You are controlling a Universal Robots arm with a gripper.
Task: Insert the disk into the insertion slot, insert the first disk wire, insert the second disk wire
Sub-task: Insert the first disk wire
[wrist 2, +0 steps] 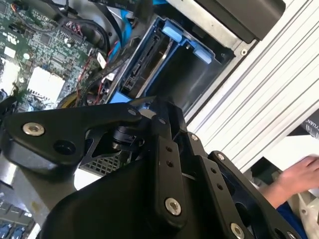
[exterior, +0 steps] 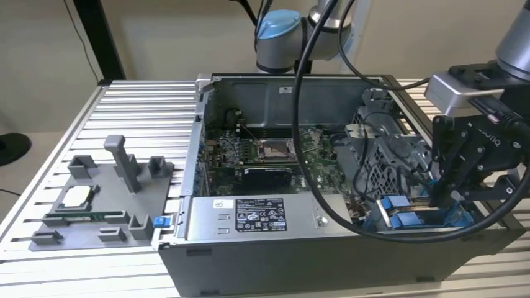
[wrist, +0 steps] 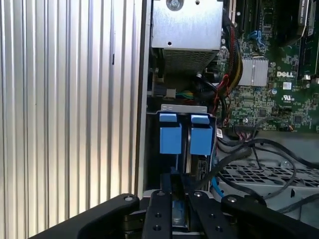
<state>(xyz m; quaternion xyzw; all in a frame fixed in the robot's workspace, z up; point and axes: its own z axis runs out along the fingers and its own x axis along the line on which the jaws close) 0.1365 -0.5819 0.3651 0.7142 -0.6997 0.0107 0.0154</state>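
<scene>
Blue plastic marks the spot: two tabs stand side by side at the bay in the case's near corner, on the exterior view's right. The disk sits there in its frame. I judge it inserted, though how fully seated I cannot tell. The one gripper hangs just over it; it is closed, though whether it is pinching anything I cannot tell. Black cables lie loose by the bay — both wire steps look undone. Beyond are one grey box and one board. Toward the counter's other edge lies one grey tray. One hand shows past the counter's edge.
</scene>
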